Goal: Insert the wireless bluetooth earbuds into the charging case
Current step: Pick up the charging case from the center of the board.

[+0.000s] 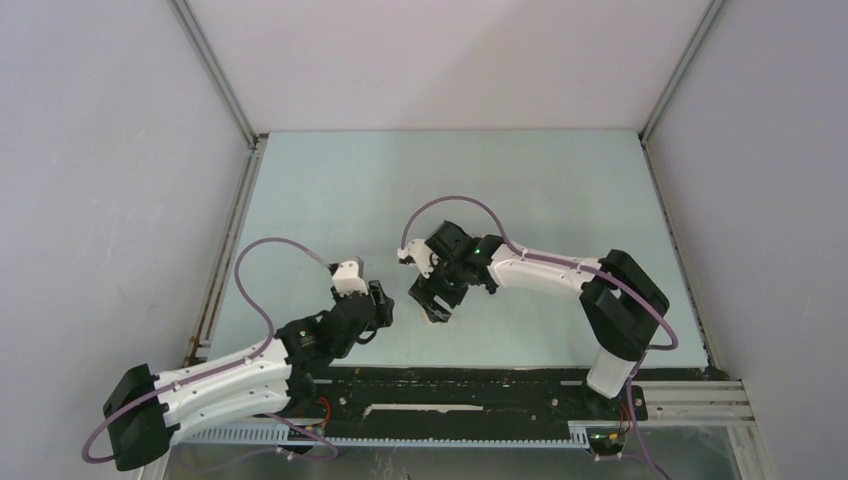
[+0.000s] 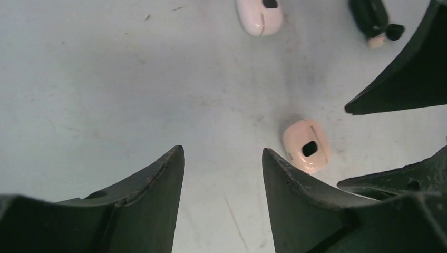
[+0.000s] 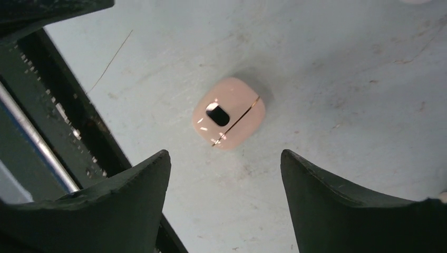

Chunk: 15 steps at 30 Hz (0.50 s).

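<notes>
Left gripper [image 2: 222, 153]: two matte black, curved fingers, spread apart, nothing between them
Right gripper [image 3: 224, 155]: the same dull black fingers, spread wide, pinching nothing
Charging case [image 3: 227, 113]: glossy pale pink rounded pebble, closed, with a thin gold seam and a black oval mark; lies on the table just ahead of the right fingers' gap
Table [image 1: 330, 180]: pale blue-green, scuffed and speckled
Left wrist view only: second pale case [image 2: 259, 16] farther off; black oblong object [image 2: 369, 15] with a tiny black earbud [image 2: 394, 31] and a pale nub [image 2: 376, 42] at its end
Top view only: both grippers near each other at the table's near middle, the pink case a pale spot by the right one
</notes>
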Each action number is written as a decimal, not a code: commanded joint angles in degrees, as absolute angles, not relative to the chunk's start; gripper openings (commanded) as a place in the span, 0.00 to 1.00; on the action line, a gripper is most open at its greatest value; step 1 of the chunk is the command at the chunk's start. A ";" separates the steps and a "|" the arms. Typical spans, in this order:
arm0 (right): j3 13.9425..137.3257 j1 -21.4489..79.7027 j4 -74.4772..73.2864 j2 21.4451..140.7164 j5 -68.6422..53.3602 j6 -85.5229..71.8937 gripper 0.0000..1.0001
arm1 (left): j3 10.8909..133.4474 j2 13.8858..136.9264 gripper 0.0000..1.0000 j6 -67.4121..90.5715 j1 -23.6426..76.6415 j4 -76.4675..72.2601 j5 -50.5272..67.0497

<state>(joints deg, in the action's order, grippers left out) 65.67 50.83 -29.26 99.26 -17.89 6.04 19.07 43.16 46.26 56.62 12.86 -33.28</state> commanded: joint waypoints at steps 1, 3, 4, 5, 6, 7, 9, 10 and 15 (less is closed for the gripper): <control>69.18 52.60 -26.20 101.78 -8.44 1.76 0.82 | 18.28 43.18 0.62 46.45 56.69 15.02 -38.23; 70.38 53.40 -26.68 103.28 -6.69 0.61 0.94 | 17.88 42.78 0.62 47.00 56.69 15.12 -38.43; 70.99 53.54 -27.00 104.01 -6.71 0.29 0.99 | 17.73 42.54 0.62 47.28 56.69 15.21 -38.49; 71.47 53.86 -27.23 104.58 -6.97 0.27 1.00 | 17.65 42.28 0.62 47.43 56.69 15.35 -38.64; 71.89 54.18 -27.24 105.14 -6.84 0.26 1.00 | 17.52 42.01 0.62 47.58 56.69 15.44 -38.73; 72.23 54.62 -27.29 105.65 -6.47 0.26 1.00 | 17.47 41.75 0.62 47.63 56.69 15.64 -38.87; 72.66 55.54 -27.55 106.56 -5.28 0.31 1.00 | 17.47 41.43 0.62 47.68 56.69 15.90 -39.14; 72.76 56.10 -27.64 106.97 -4.56 0.55 1.00 | 17.42 41.33 0.62 47.64 56.69 16.02 -39.24; 72.43 56.61 -28.17 107.89 -0.96 0.69 0.83 | 17.42 41.39 0.62 47.50 56.69 15.89 -39.30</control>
<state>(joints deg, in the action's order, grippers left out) 70.26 56.12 -28.34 107.15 -5.04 1.54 17.54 41.85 46.57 56.62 16.03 -36.84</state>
